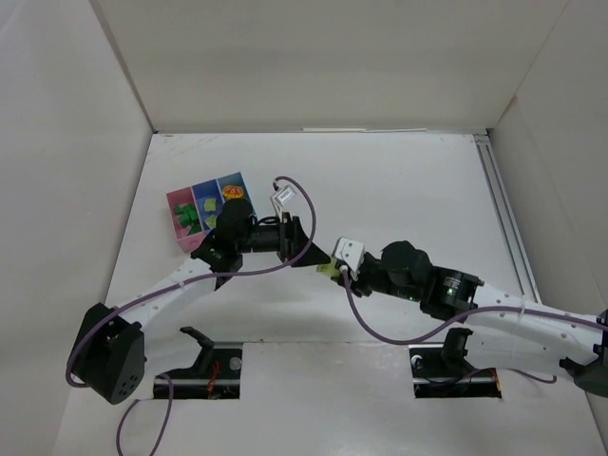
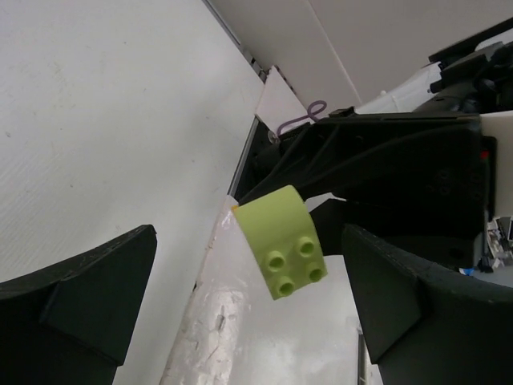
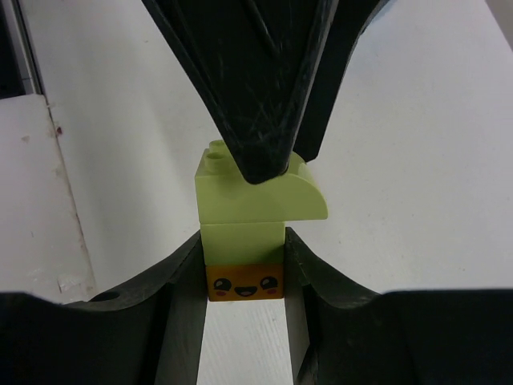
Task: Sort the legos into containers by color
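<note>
The right gripper [image 3: 244,241] was pinched on a small stack of legos [image 3: 244,233], off the table [image 1: 399,190], to the right of the container row [image 1: 209,211] and nearer the arm bases than the row. The stack comprised a curved light green brick [image 3: 260,192] at the outer end, a plain light green brick [image 3: 243,241] between the finger pads, and an orange brick [image 3: 244,285] printed with a smiling face. The left gripper [image 2: 247,273] was positioned between the container row and the stack, with its fingers [image 2: 88,297] spread fully. The curved brick sat in the gap between them, and contact with either finger could not be confirmed. In the container row, dark green bricks [image 1: 190,220] occupied the pink box [image 1: 176,201], pale green pieces [image 1: 211,203] the middle blue box, and an orange-red piece [image 1: 231,193] the end blue box.
</note>
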Controlling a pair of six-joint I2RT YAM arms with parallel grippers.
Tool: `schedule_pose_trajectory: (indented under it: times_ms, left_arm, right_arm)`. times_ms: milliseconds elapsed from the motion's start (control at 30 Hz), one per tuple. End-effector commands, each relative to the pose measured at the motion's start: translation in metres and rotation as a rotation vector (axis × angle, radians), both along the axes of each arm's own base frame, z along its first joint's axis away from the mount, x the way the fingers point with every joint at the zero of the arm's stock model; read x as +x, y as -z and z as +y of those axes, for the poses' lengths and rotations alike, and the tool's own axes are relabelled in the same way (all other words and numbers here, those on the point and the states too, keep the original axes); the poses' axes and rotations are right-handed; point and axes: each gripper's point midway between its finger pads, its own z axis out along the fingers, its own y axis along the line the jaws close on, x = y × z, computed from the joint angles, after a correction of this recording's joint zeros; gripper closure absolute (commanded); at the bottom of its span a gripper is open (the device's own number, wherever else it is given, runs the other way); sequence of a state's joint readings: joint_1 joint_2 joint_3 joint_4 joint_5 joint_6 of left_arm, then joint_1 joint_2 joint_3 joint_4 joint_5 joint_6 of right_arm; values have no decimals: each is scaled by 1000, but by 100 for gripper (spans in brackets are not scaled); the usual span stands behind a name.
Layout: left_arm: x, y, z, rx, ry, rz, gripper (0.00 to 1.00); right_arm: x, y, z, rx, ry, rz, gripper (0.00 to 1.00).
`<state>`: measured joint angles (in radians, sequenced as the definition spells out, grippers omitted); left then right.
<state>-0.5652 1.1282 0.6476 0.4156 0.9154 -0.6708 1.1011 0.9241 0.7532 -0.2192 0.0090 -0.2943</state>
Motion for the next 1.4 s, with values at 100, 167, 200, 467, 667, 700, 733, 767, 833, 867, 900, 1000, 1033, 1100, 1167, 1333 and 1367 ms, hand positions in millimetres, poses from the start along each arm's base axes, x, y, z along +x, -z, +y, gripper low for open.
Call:
schedule_pose_trajectory:
  times_ms: [100, 167, 200, 467, 667, 700, 733, 767, 833, 867, 900, 1000, 1033, 1100, 1167, 1333, 1367]
  left_arm:
    - [-4, -24, -18, -42, 58, -76, 6]
    - [-10, -24, -21, -43, 78, -76, 13]
    - [-9, -27, -22, -47, 79, -93, 17]
    - [-5, -20, -21, -18, 47, -61, 53]
    - [-3, -20, -21, -10, 37, -65, 75]
    - [-3, -20, -21, -10, 37, -65, 77]
    - [-1, -20, -21, -8, 28, -66, 78]
    - [-1, -22, -21, -5, 29, -72, 80]
    - [3, -16, -20, 18, 4, -61, 82]
    - [5, -18, -20, 22, -7, -59, 83]
    - [5, -14, -18, 42, -13, -65, 83]
    - [9, -17, -16, 57, -41, -72, 85]
    - [10, -12, -15, 76, -52, -69, 85]
    - [16, -14, -11, 90, -81, -78, 86]
    - [20, -13, -4, 108, -102, -68, 89]
    - [32, -21, 13, 118, -178, -115, 91]
    - [33, -15, 15, 140, -193, -94, 91]
  right_arm:
    - [8, -44, 14, 85, -13, -91, 99]
    - [10, -40, 15, 71, -5, -88, 100]
    - [11, -45, 15, 80, -4, -92, 100]
    - [21, -33, 5, 27, 72, -87, 100]
    - [26, -38, -1, 30, 118, -94, 100]
    - [26, -40, 0, 38, 118, -98, 100]
    - [28, -40, -1, 36, 130, -102, 100]
    - [29, -40, -2, 39, 143, -98, 100]
    - [32, -31, -9, -5, 174, -93, 100]
    - [34, -29, -12, -11, 196, -84, 100]
    - [34, -26, -14, -17, 212, -75, 100]
    - [32, -15, -28, -43, 259, -39, 100]
    - [30, -13, -34, -33, 280, -22, 100]
    - [27, -19, -35, -2, 268, -26, 100]
    - [26, -24, -42, 36, 299, -21, 100]
    - [25, -26, -45, 53, 303, -17, 100]
    - [25, -26, -45, 53, 303, -17, 100]
